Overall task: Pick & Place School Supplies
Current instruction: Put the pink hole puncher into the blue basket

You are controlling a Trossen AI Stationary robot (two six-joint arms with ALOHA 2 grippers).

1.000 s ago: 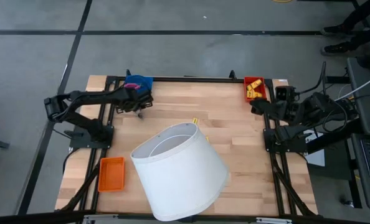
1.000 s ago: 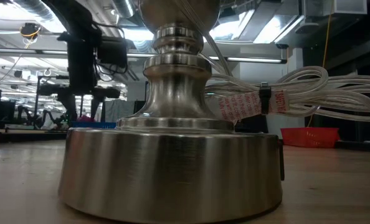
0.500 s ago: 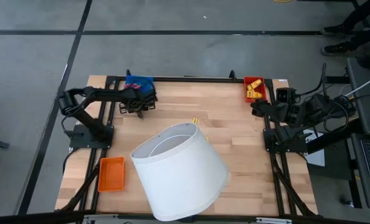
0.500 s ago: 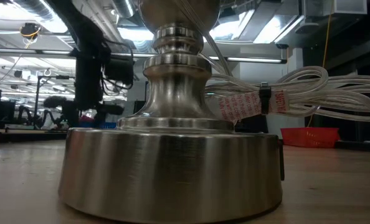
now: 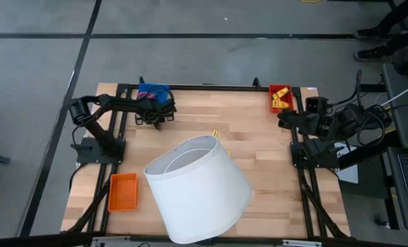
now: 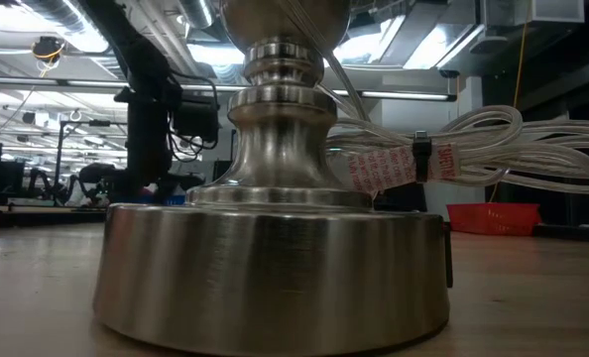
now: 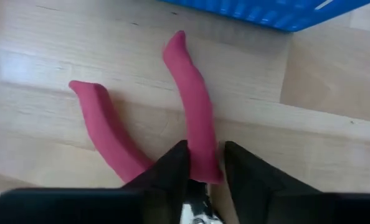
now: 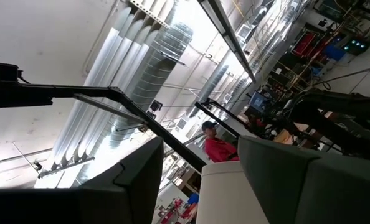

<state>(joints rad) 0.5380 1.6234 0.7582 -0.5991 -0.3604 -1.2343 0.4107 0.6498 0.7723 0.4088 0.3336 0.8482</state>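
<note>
A pink-handled scissor-like tool [image 7: 141, 134] lies flat on the wooden table just beside the blue tray [image 7: 284, 12]. My left gripper [image 7: 205, 158] is low over it at the far left [image 5: 154, 114], its fingers closed in on one handle. Yellow pieces [image 5: 281, 96] lie in the red tray [image 5: 273, 104] at the far right. My right gripper [image 8: 197, 146] waits open and empty at the table's right edge [image 5: 286, 121], pointing upward. My left gripper has one pink handle [image 7: 200, 146] of the tool between its two fingers, near where the two handles meet. The fingers come from above, one on each side of the handle. The tool lies on the table; the other handle [image 7: 101, 127] is free.
A large white lampshade [image 5: 197, 186] covers the table's middle and near part. Its metal base [image 6: 275, 258] and bundled cord [image 6: 453, 149] fill the low view. An orange tray [image 5: 123, 191] sits near left. Bare wood lies between the blue and red trays.
My left gripper has gone a little toward the table's right and near edge, away from the blue tray, and down toward the table; its arm has swung in after it.
</note>
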